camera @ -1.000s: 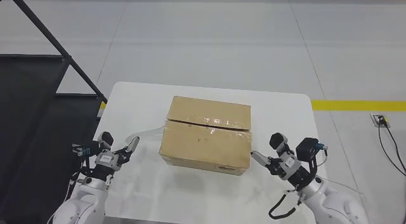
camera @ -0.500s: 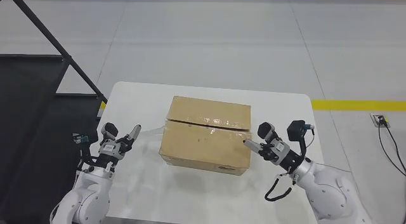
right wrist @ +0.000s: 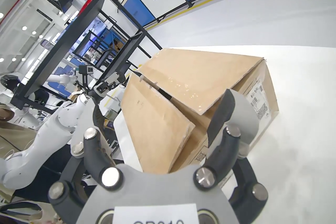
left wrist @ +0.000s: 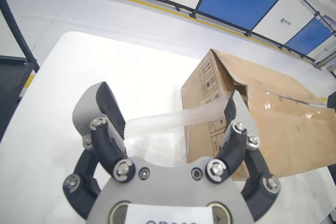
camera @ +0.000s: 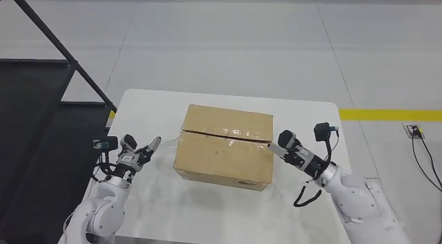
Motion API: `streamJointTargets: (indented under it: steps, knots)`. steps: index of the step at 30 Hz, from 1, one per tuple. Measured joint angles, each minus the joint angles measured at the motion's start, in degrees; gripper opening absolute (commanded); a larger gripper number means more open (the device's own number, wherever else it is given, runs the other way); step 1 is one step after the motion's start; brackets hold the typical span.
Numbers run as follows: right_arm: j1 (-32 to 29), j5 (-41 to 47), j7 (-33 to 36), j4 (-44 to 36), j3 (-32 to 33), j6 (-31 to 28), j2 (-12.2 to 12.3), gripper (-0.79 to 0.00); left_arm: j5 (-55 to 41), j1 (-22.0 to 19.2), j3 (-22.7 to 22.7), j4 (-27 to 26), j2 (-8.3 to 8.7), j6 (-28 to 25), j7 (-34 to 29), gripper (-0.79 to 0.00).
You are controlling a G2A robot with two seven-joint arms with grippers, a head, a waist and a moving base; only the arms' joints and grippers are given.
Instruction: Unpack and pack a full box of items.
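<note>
1. Top view: the left claw (camera: 140, 151) and right claw (camera: 275, 148) have both closed in on the box (camera: 224, 147), which sits mid-tabletop (camera: 304, 116).
2. Left wrist view: the left claw is released, with a loose tape strip (left wrist: 170, 118) crossing between its fingers.
3. Right wrist view: the right claw is spread open at the flap corner, so opening looks about to start.

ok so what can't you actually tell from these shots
Contents of the box: hidden in every view by its nearly shut flaps.
Whether the tape strip sticks to the left gripper: left wrist view, a finger covers its end.
Whether the right gripper touches the box: too small in the top view.
</note>
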Motion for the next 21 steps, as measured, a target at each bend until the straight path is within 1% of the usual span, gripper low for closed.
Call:
streamJointTargets:
  steps: [3, 6, 8, 12, 14, 21]
  knots:
    - [0.99, 3.95, 2.47, 2.21, 0.1, -1.58, 0.14, 0.0, 0.25, -0.57, 1.12, 1.61, -0.1, -1.46, 0.25, 0.0]
    - [1.65, 6.38, 3.78, 3.84, 0.21, -2.93, 0.27, 0.0, 0.59, -1.27, 2.49, 2.96, -0.31, -1.72, 0.85, 0.0]
    - [1.89, 7.38, 3.94, 4.55, 0.34, -3.46, 0.33, 0.0, 2.45, -1.86, 3.44, 3.74, -0.41, -0.63, 1.75, 0.0]
    - [1.84, 9.22, 4.68, 5.36, 0.71, -4.97, 0.55, 0.0, 9.21, -2.58, 6.29, 5.46, -0.81, 3.2, 5.07, 0.0]
    - [1.71, 9.75, 5.31, 5.38, 0.73, -5.66, 0.66, 0.0, 10.7, -2.68, 6.98, 6.11, -0.91, 3.95, 5.91, 0.0]
    - [1.93, 13.02, 8.27, 6.04, 0.45, -7.83, 1.05, 0.0, 11.91, -2.89, 8.06, 7.53, -0.97, 0.93, 5.44, 0.0]
